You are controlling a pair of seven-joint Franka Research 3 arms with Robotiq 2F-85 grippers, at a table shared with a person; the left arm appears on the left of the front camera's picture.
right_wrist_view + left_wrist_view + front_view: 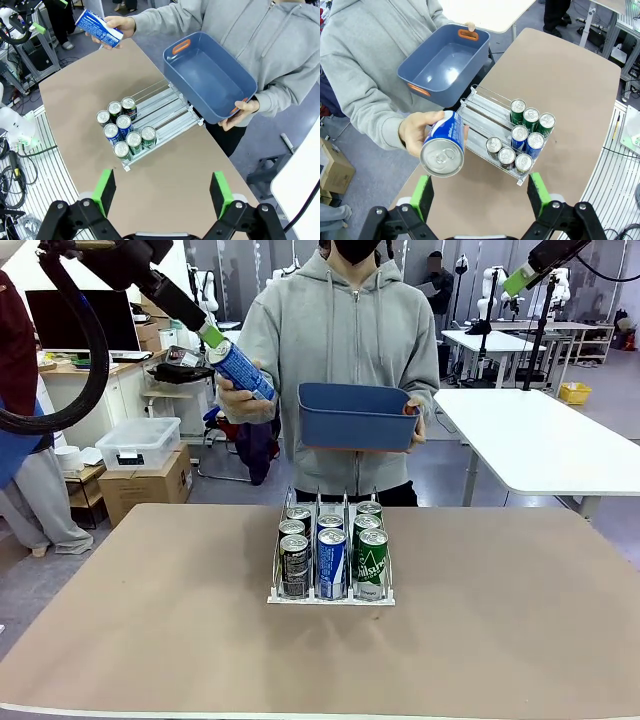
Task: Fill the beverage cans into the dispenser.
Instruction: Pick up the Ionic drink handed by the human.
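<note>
A person's hand holds a blue-and-white beverage can (241,369) up in the air, close to my left gripper (212,337). In the left wrist view this can (443,151) sits beyond the open fingertips of that gripper (480,181), nearer the left pad, and neither pad touches it. The clear dispenser (330,598) stands mid-table with several black, blue and green cans (331,560) at the near ends of its three lanes. From above, the dispenser (165,107) has bare lanes toward the person. My right gripper (162,177) hangs open and empty high over the table.
The person's other hand holds an empty dark blue tub (355,416) above the table's far edge. White tables (540,440) and a storage box (138,443) stand beyond the brown table (500,620), whose surface is bare around the dispenser.
</note>
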